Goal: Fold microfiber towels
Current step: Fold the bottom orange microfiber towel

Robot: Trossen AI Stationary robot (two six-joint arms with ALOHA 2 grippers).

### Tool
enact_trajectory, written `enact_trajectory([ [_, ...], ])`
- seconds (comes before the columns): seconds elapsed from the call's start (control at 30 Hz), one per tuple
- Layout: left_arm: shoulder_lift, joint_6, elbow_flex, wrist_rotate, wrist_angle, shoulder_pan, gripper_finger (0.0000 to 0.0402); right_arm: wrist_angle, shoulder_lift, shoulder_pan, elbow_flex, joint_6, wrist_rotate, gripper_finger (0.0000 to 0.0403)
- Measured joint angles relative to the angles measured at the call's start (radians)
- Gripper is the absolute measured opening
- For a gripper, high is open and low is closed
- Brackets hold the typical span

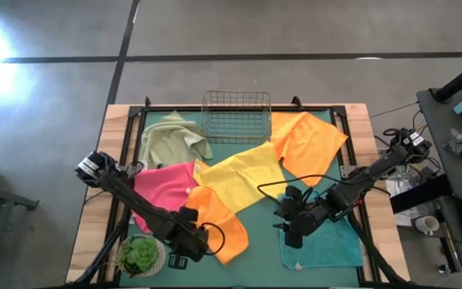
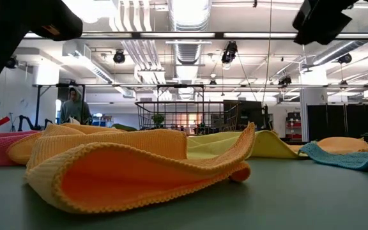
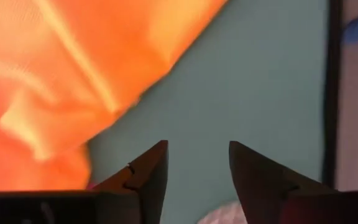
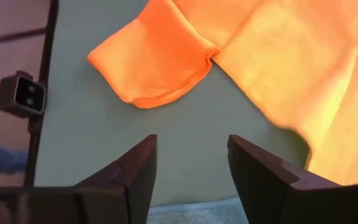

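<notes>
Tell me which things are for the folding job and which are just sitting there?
For folding: orange towel, second orange towel, yellow towel, pink towel, teal towel, pale green towel.

Just there: wire basket, potted plant, green mat.

Towels (image 1: 239,181) overlap on mat (image 1: 259,249) before basket (image 1: 236,116).

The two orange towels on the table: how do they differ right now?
The near orange towel lies crumpled and doubled over between the grippers; the far orange towel lies spread fairly flat beside the basket. The near one sits at the table's front, its upper end meeting the yellow towel; the far one sits at the back right. Both are plain orange cloths, and neither is held.
</notes>
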Motion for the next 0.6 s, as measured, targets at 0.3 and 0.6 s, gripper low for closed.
enact_trajectory([
  [0.3,0.015,-0.035,-0.002,-0.108,0.282,-0.023,0.0157,0.088,0.055,-0.008,0.002,-0.481,-0.102,0.0185],
  [0.6,0.123,-0.136,0.019,-0.111,0.406,-0.048,0.0157,0.181,0.156,-0.008,0.004,-0.76,-0.128,0.0184],
])
